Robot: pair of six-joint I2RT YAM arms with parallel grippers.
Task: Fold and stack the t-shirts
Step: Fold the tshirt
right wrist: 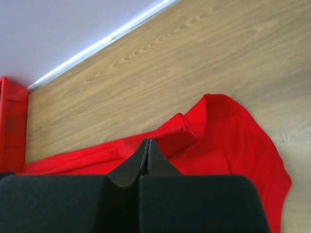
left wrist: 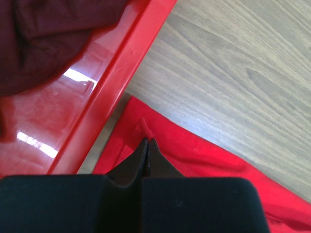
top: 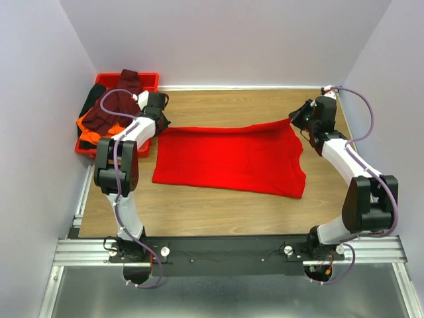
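The bright red t-shirt [top: 232,159] lies spread across the wooden table. My left gripper [top: 161,126] is shut on its far left corner, right beside the tray. In the left wrist view the jaws [left wrist: 147,141] pinch a small fold of the red cloth [left wrist: 204,155]. My right gripper [top: 293,118] is shut on the shirt's far right corner, which is pulled up towards it. The right wrist view shows its tips [right wrist: 147,141] closed on the red shirt's edge [right wrist: 228,141]. The dark maroon shirt [top: 119,99], the orange shirt [top: 89,124] and the black shirt [top: 89,103] are piled in the tray.
The rigid red plastic tray [top: 149,78] stands at the far left corner; its rim [left wrist: 121,73] runs close by my left gripper, with maroon cloth [left wrist: 48,34] inside. It also shows in the right wrist view [right wrist: 12,126]. Walls enclose the table at the back and on both sides.
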